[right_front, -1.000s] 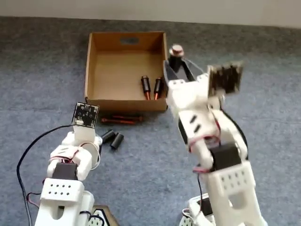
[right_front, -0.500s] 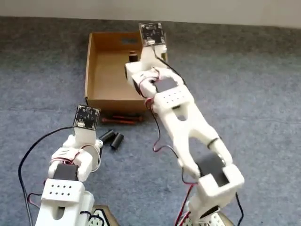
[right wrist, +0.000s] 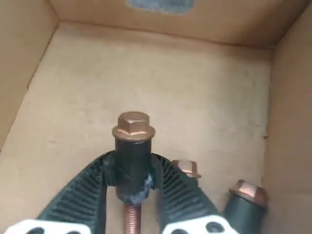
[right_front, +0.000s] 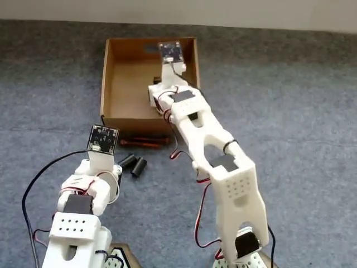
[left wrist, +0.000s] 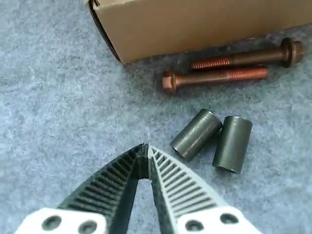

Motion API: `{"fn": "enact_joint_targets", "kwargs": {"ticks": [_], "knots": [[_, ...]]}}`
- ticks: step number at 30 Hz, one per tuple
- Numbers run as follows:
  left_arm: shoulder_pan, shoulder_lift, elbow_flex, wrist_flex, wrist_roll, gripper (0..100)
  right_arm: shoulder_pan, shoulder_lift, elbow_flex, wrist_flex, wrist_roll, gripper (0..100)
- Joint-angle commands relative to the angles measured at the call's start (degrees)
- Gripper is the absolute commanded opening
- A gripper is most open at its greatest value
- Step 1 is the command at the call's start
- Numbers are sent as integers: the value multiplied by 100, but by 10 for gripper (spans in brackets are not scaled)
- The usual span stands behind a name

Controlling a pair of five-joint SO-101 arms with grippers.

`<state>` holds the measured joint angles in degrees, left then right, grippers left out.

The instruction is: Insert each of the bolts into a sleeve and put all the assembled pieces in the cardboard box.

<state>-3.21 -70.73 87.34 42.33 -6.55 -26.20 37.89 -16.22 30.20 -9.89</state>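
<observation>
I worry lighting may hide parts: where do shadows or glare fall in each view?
Left wrist view: soft, even light; the bolts and sleeves throw only faint shadows on the carpet, darker under the cardboard box. Right wrist view: no harsh glare, a mild sheen on the sleeved bolt in the right gripper. High view: even light; the right arm covers part of the box.
</observation>
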Motion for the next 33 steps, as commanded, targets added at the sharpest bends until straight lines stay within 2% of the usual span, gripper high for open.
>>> {"fn": "enact_joint_targets", "kwargs": {"ticks": [1,5,16,22,33], "knots": [[-22,13,-40,-141,-44,10,127,-92,-365,470,-53,6],[-22,13,-40,-141,-44,10,136,-84,-409,989,-53,6],[-22,13,-40,-132,-44,10,136,-75,-374,1015,-53,11],[-22,13,-40,-123,-44,10,127,-75,-382,1411,-53,149],[-22,13,-40,-123,-44,10,233,-453,-804,1965,-53,90]]}}
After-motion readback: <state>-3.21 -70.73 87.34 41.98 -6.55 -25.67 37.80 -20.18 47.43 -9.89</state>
